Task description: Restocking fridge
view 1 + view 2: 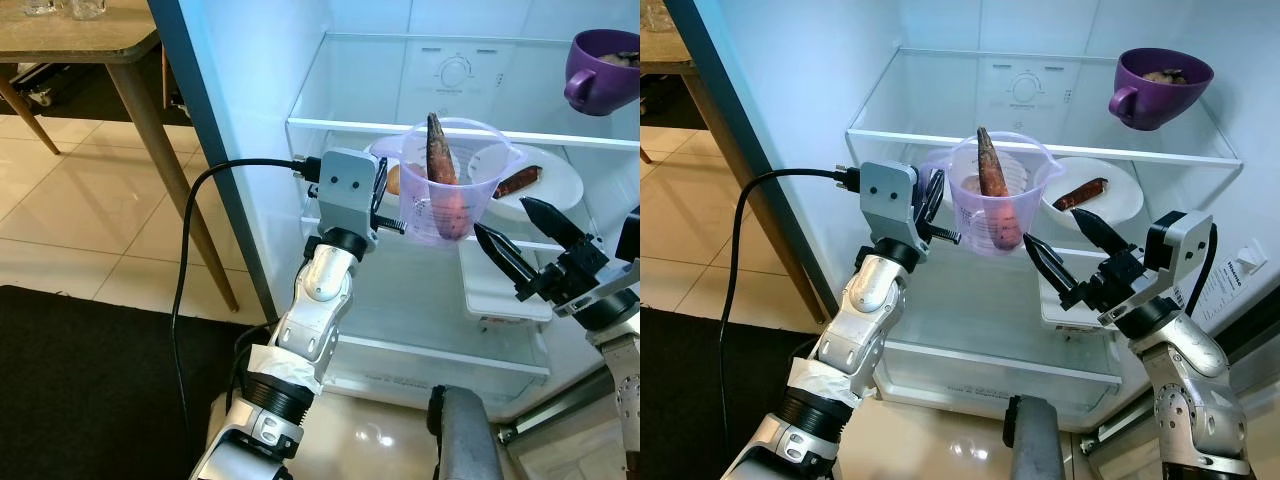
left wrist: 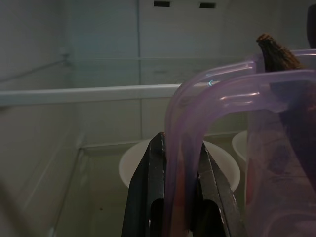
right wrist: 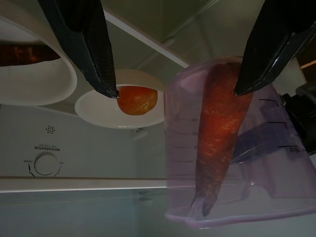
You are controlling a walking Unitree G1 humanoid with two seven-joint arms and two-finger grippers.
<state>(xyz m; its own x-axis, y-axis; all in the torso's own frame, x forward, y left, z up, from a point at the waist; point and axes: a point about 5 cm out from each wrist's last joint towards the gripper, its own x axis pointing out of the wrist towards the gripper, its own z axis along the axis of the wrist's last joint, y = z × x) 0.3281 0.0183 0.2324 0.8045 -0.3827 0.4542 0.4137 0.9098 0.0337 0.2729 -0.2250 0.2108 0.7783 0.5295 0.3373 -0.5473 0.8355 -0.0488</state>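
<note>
This is a home kitchen. An open fridge (image 1: 940, 90) with glass shelves and a temperature dial (image 1: 1024, 88) on its back wall stands straight ahead of both pincers. Ordinary household food sits inside: a purple mug (image 1: 1155, 85) on the top shelf, above and beyond the right pincer (image 1: 1062, 255), and white plates (image 1: 1115, 195) of leftovers on the shelf just behind it. Off to the far side of the left pincer (image 1: 388, 205), outside the fridge, a wooden table (image 1: 75, 40) with slanted legs stands on pale floor tiles (image 1: 60, 230), with a dark mat (image 1: 80, 390) lying below that arm.
</note>
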